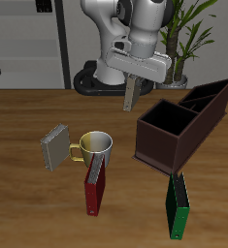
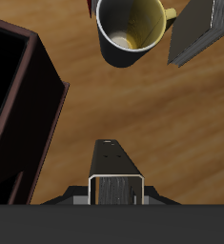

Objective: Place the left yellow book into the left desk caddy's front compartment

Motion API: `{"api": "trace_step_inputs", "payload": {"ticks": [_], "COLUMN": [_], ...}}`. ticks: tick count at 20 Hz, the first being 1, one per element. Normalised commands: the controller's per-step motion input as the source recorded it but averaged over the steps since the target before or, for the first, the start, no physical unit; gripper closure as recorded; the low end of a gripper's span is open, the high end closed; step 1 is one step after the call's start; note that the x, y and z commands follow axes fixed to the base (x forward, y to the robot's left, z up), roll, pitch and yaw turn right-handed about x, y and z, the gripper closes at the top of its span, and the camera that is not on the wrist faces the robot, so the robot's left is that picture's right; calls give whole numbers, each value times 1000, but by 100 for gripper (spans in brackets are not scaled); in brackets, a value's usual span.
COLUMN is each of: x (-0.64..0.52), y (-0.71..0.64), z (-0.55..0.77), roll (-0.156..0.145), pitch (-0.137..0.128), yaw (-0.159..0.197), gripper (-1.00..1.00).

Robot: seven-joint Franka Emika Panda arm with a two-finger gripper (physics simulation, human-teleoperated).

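Green book: standing nearest the table's front edge, beside the dark red book.
Mug: sitting behind the red book, next to the other yellow book.
Left desk caddy: lying farther back.
Gripper: hovering above the table, pinching the left yellow book, which is hanging upright.

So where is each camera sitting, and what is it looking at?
Exterior view: in front of the table and above it, looking back at the robot; the arm and gripper show, holding a yellow book over the table.
Wrist view: on the gripper, looking down at the table; the gripper and the held book's edge show.
Both views share: the mug, the other yellow book, and the dark caddy.
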Motion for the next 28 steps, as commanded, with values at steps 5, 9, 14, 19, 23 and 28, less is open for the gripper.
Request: {"api": "trace_step_inputs", "payload": {"ticks": [5, 9, 14, 19, 23, 28], "x": [-5, -5, -43, -45, -128, -71], "y": [300, 223, 153, 144, 174, 169], "z": [47, 51, 48, -22, 5, 64], "roll": [28, 10, 5, 9, 10, 8], "pitch": [-3, -13, -2, 16, 6, -3], "yaw": [-19, -1, -30, -33, -42, -12], "gripper": [100, 100, 100, 100, 100, 100]}}
